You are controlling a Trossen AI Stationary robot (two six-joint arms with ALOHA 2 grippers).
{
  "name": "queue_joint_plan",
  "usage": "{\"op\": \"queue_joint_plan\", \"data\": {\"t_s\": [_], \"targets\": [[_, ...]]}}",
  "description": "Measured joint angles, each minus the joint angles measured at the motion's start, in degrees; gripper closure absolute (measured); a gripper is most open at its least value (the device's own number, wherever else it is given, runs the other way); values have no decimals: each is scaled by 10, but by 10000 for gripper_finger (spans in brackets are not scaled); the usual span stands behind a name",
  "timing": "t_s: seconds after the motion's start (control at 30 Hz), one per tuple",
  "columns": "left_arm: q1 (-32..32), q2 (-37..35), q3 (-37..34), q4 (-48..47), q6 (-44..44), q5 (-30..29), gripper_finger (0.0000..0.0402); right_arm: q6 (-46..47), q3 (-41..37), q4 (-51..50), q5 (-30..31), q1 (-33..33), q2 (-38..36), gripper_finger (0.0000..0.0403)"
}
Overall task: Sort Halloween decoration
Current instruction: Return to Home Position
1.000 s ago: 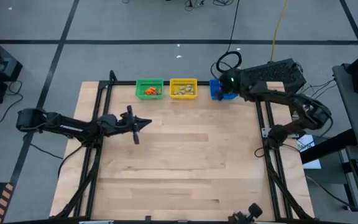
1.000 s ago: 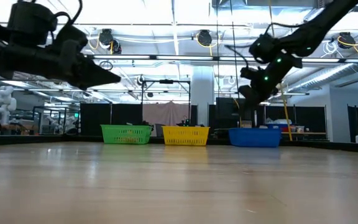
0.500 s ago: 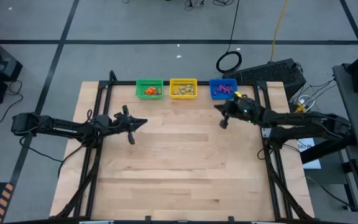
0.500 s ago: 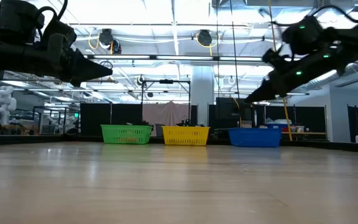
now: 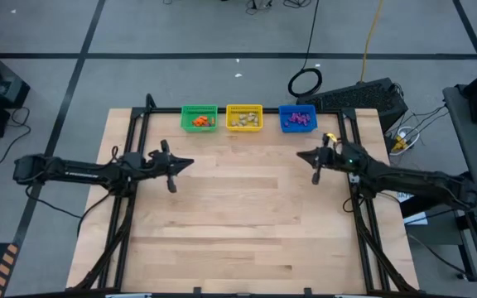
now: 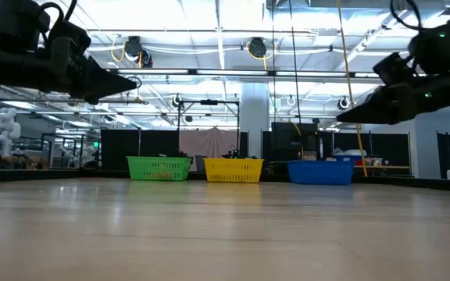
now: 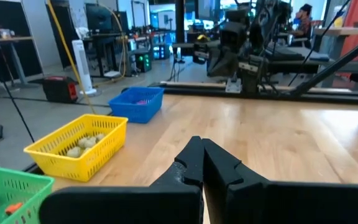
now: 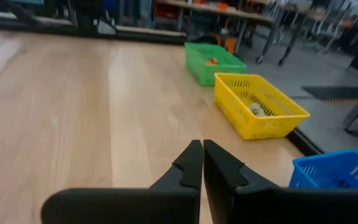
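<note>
— Bare wood is seen across the whole bench (image 5: 238, 223); none of the Halloween decoration is left lying on it.
— Where is it found, then?
— Orange trinkets (image 5: 199, 122) are held in the green basket (image 5: 183, 117), pale trinkets (image 5: 243, 121) in the yellow basket (image 5: 228, 117), and purple trinkets (image 5: 298, 120) in the blue basket (image 5: 281, 118), all in a row at the far edge.
— What has changed?
— A second ago the right gripper (image 5: 305, 156) was hung over the blue basket. It is now drawn back over the bench's right side, apart from the baskets. The left gripper (image 5: 185, 163) has been pulled slightly toward its own side.
— And the fingers?
— Both pairs are pressed together, with nothing held. Sorting is judged finished, and only the retreat to rest remains.
</note>
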Motion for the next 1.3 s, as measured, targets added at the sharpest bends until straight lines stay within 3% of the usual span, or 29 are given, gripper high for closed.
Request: {"op": "queue_joint_plan", "data": {"t_s": [0.7, 1.07, 1.3], "targets": [[0, -152, 0, -132, 16, -26, 402, 14, -31, -191, 0, 0, -343, 403], [0, -252, -1, -210, 33, -51, 402, -1, -40, -189, -7, -1, -350, 403], [0, -352, -1, -331, 31, -72, 402, 4, -40, -197, 61, -1, -350, 403]]}}
